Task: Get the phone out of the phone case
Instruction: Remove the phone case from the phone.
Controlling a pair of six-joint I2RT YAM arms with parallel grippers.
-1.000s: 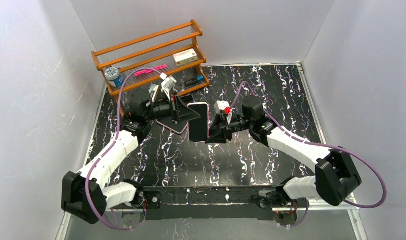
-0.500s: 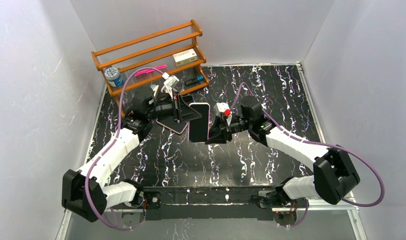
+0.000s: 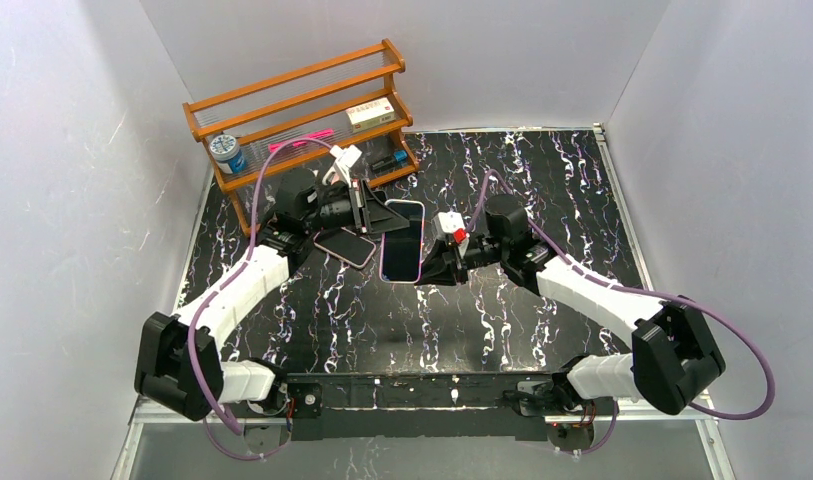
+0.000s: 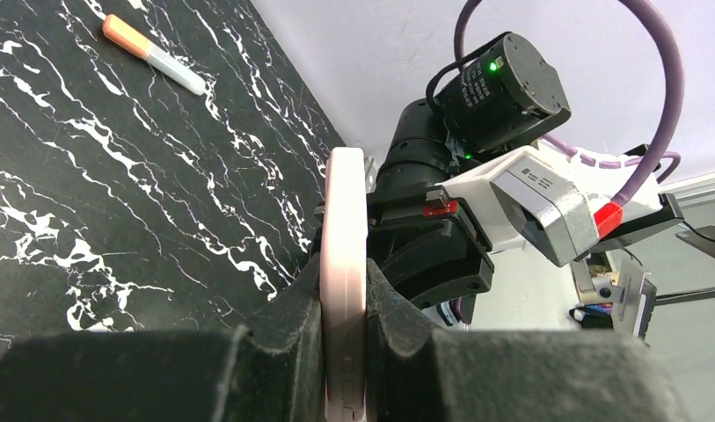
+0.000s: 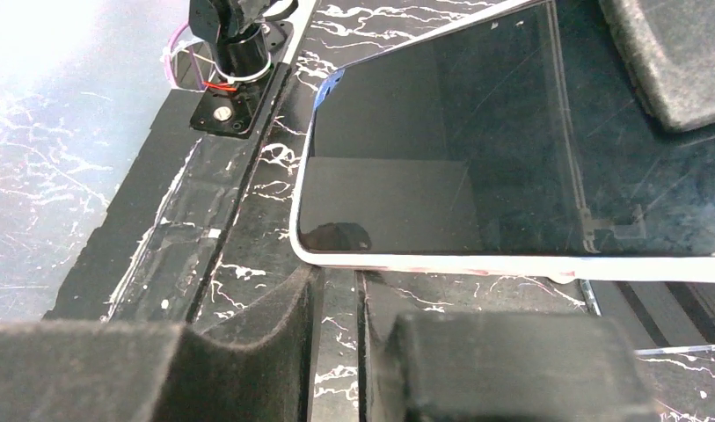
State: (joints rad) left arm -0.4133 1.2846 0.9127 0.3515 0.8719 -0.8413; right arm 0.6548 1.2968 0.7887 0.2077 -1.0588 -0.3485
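One phone (image 3: 402, 242), long axis near-to-far, clamped by left fingers (image 4: 283, 352); right fingers (image 5: 160, 369) narrowly parted.

1. The left arm (image 3: 232, 300) and the right arm (image 3: 592, 290) have white shells and black joints.
2. A purple cable (image 4: 677, 97) loops along each arm.
3. Both arms sit on a long black bar (image 3: 422, 392) with scuffed white marks.
4. Near the bar, each arm has a chunky black block (image 3: 672, 355).
5. The left gripper (image 4: 345, 294) and the right gripper (image 5: 340, 308) have thick black fingers with a rough, spongy face.
6. The right arm's round black motor (image 4: 503, 88) has a tiny green light (image 4: 492, 64).
7. Its camera box (image 4: 534, 189) is white and grey, with short dashes and a red bit (image 4: 609, 217).
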